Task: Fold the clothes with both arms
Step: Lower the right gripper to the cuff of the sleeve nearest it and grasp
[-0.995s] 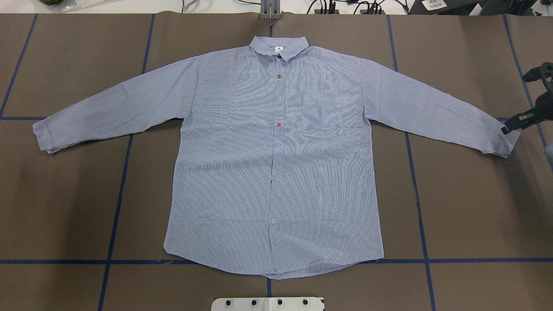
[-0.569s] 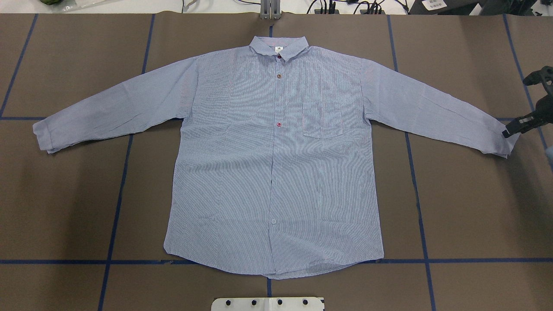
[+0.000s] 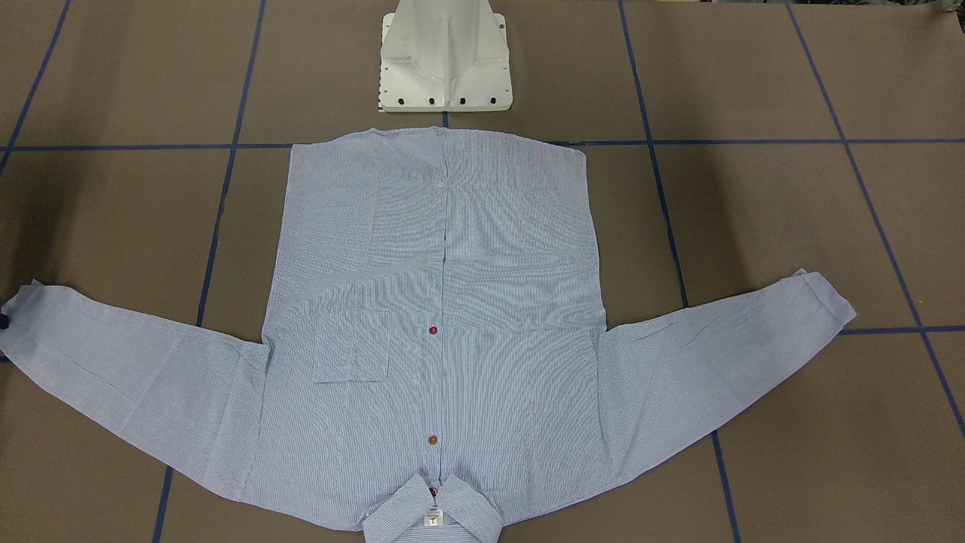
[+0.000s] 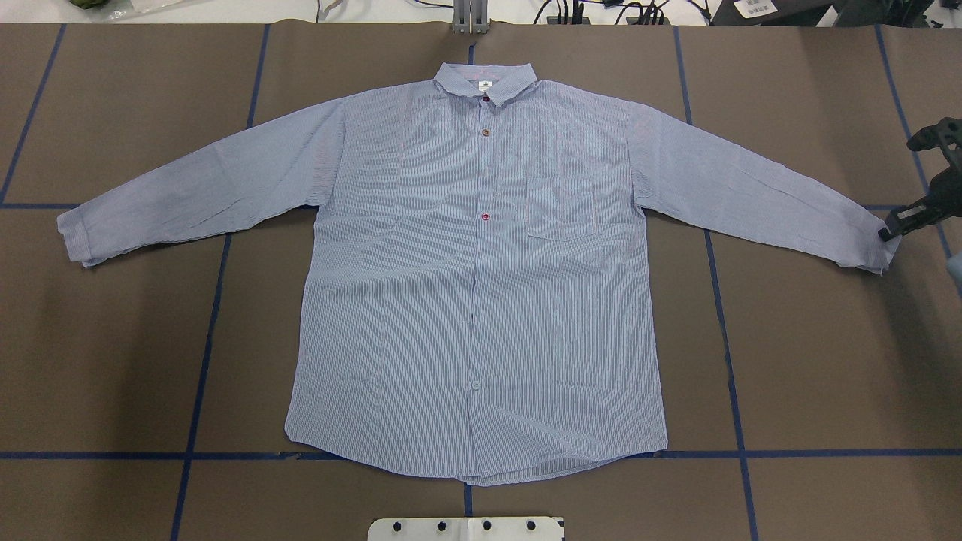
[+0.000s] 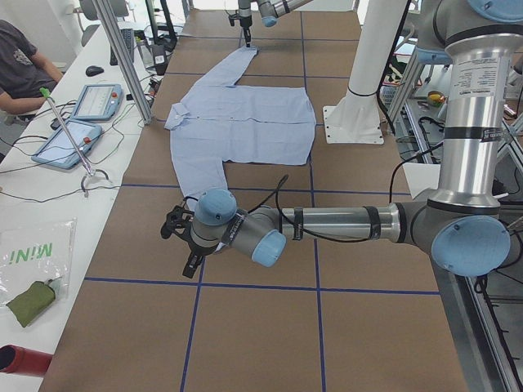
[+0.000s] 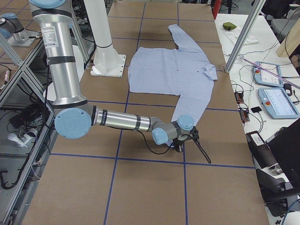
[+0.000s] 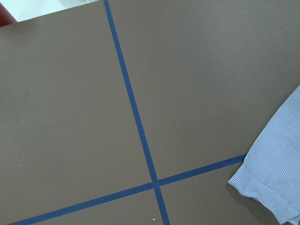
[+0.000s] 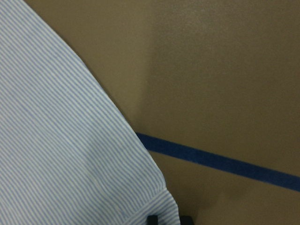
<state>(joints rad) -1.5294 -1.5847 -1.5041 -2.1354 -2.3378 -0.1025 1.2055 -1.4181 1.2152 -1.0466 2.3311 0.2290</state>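
Observation:
The light-blue striped shirt [image 4: 481, 285] lies flat and face up, buttoned, collar at the far side and both sleeves spread out; it also shows in the front-facing view [image 3: 437, 317]. My right gripper [image 4: 887, 231] comes in at the table's right edge, with its tip at the end of that sleeve's cuff [image 4: 881, 252]. The right wrist view shows the cuff [image 8: 93, 154] with a dark finger bit at its corner; I cannot tell how the jaws stand. My left gripper [image 5: 189, 263] hangs low just beyond the other cuff [image 7: 276, 183]; I cannot tell whether it is open or shut.
The brown table cover [image 4: 812, 361] carries a grid of blue tape lines [image 4: 203, 353]. The white pedestal base [image 4: 466, 529] stands at the near edge behind the shirt hem. Tablets, cables and an operator sit beyond the far side [image 5: 82, 114].
My right gripper's tip has barely moved at the cuff end. The shirt has stayed put.

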